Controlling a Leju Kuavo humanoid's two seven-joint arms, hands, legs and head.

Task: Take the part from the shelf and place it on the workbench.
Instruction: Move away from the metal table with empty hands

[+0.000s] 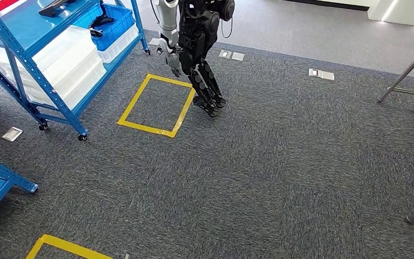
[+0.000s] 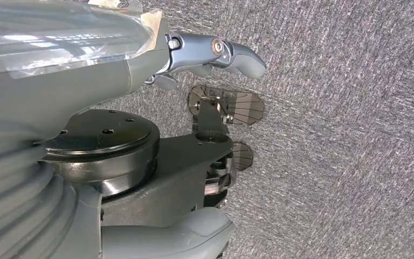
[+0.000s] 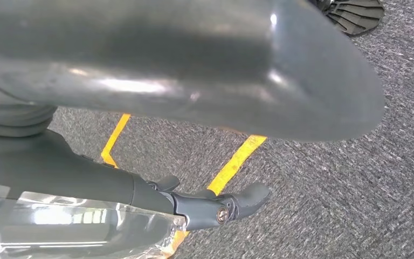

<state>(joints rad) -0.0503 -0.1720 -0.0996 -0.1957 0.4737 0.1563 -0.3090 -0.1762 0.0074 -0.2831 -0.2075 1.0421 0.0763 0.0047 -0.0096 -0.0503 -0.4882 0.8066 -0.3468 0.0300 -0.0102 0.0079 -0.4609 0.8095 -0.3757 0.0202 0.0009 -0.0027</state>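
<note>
The blue shelf (image 1: pixel 29 65) stands at the upper left of the head view. It carries white bins (image 1: pixel 70 54) and a blue bin (image 1: pixel 113 24) with a dark part (image 1: pixel 101 21) lying in it. Another dark object (image 1: pixel 56 8) rests on the shelf's top level. My left hand (image 2: pixel 113 59) hangs over grey carpet, its fingers (image 2: pixel 215 54) stretched out and holding nothing. My right hand (image 3: pixel 140 210) also hangs above the carpet with its fingers (image 3: pixel 237 202) extended and empty. Clear film wraps both palms.
Another humanoid robot (image 1: pixel 194 43) stands by the shelf, beside a yellow taped square (image 1: pixel 156 105) on the carpet. A second yellow marking (image 1: pixel 64 247) lies at the bottom left. A blue frame (image 1: pixel 0 181) juts in at the left edge, and a metal stand leg (image 1: pixel 404 73) is at the right.
</note>
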